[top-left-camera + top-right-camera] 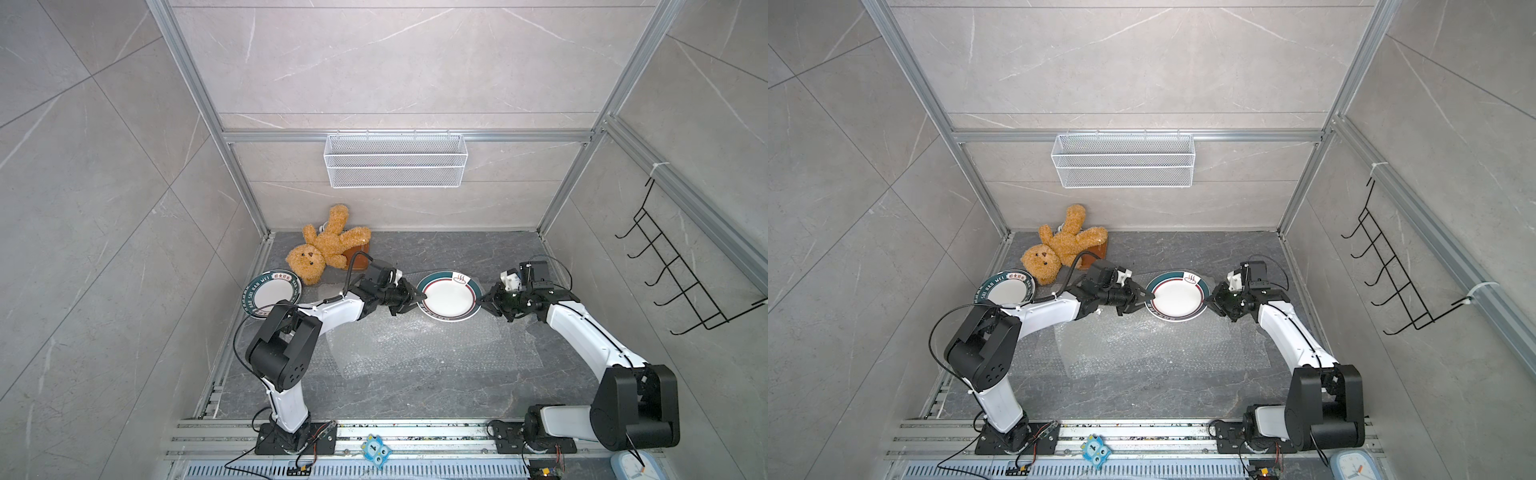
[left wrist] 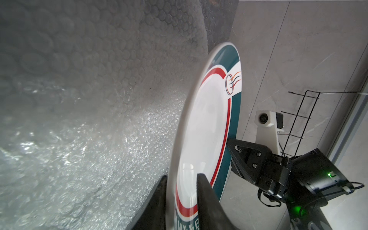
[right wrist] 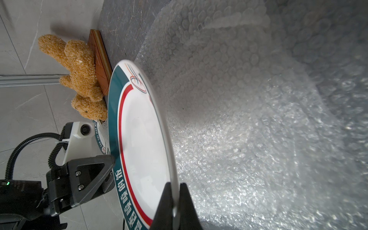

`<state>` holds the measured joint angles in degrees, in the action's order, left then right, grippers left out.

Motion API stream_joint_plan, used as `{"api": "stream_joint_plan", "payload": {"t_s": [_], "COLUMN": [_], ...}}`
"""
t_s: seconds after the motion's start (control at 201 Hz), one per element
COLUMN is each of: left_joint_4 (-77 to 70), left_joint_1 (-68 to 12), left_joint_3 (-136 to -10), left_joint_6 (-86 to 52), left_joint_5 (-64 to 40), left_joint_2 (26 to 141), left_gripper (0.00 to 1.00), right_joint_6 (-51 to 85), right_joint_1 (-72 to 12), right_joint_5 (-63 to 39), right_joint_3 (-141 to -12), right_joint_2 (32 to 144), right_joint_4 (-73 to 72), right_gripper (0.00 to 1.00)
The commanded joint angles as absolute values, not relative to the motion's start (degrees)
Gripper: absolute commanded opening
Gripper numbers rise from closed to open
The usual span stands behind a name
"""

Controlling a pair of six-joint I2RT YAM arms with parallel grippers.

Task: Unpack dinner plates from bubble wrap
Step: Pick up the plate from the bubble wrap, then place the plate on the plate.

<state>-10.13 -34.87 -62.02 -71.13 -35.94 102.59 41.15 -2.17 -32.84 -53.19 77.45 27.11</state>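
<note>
- Both top views are showing, nearest the camera, a small blue owl-shaped toy [image 1: 376, 451] lying on the silver aluminium base rail [image 1: 415, 432] between the two arm mounts. A pale blue clock [image 1: 629, 465] is sitting at the rail's right end.
- Beyond the rail, clear crinkly bubble wrap [image 1: 415, 345] is lying spread on the dark grey stone-look tabletop [image 1: 374, 395], between the arms.
- Over the far part of that wrap, a round white dinner plate [image 3: 143, 139] with a dark green rim band and thin red ring is hanging face up between the two grippers.
- The right gripper [image 3: 174, 184] is clenching the plate's right rim, its two black fingers pinching the thin edge in the right wrist view.
- The left gripper [image 2: 182, 176] is straddling the opposite rim, one black finger on each side. Whether those fingers are already pressing cannot be told.
- Farther left, a second dinner plate [image 1: 272, 293] of the same pattern is lying unwrapped by the left wall, partly hidden by the left arm and just beside the bear's head.
- A fuzzy golden-brown teddy bear [image 1: 322, 249] is sprawling across a brown square slab [image 1: 359, 259] in the far left corner.
- On the back wall a white wire-mesh basket [image 1: 395, 160] is hanging, and a black wire hook rack [image 1: 673, 266] is hanging on the right wall.
</note>
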Motion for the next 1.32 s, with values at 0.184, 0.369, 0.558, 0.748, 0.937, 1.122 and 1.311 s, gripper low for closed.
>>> {"api": "stream_joint_plan", "payload": {"t_s": [0.184, 0.369, 0.558, 0.748, 0.937, 1.122, 1.311], "left_joint_4": [-15.7, -15.6, -14.8, -9.8, 1.3, 8.4, 27.0], "left_joint_1": [-35.0, -35.4, -36.1, -36.4, -35.4, -27.7, -9.7], "left_joint_3": [-60.3, -58.7, -56.1, -51.9, -46.6, -39.7, -43.5], "left_joint_6": [-76.8, -78.2, -77.8, -74.7, -72.0, -77.8, -71.5], "left_joint_5": [-35.6, -34.1, -32.1, -28.7, -22.7, -20.7, -19.5], "left_joint_2": [102.6, 100.8, 97.9, 91.0, 79.0, 61.4, 49.5], "left_gripper": [0.06, 0.00, 0.00, 0.00, 0.00, 0.00, 0.00], "right_joint_6": [41.7, 41.2, 41.0, 41.9, 41.5, 40.7, 40.5], "right_joint_1": [-2.3, -3.0, -3.2, -3.3, -3.3, -3.5, -5.2], "right_joint_5": [-35.0, -33.6, -34.1, -34.8, -34.6, -33.8, -33.8], "right_joint_3": [-52.4, -52.4, -53.4, -55.1, -57.8, -58.0, -56.3], "right_joint_2": [75.8, 74.2, 74.1, 74.7, 75.0, 74.5, 72.8], "right_joint_4": [24.8, 24.4, 23.0, 20.2, 19.9, 21.0, 21.5], "right_gripper": [0.00, 0.05, 0.30, 0.82, 1.00, 1.00, 1.00]}}
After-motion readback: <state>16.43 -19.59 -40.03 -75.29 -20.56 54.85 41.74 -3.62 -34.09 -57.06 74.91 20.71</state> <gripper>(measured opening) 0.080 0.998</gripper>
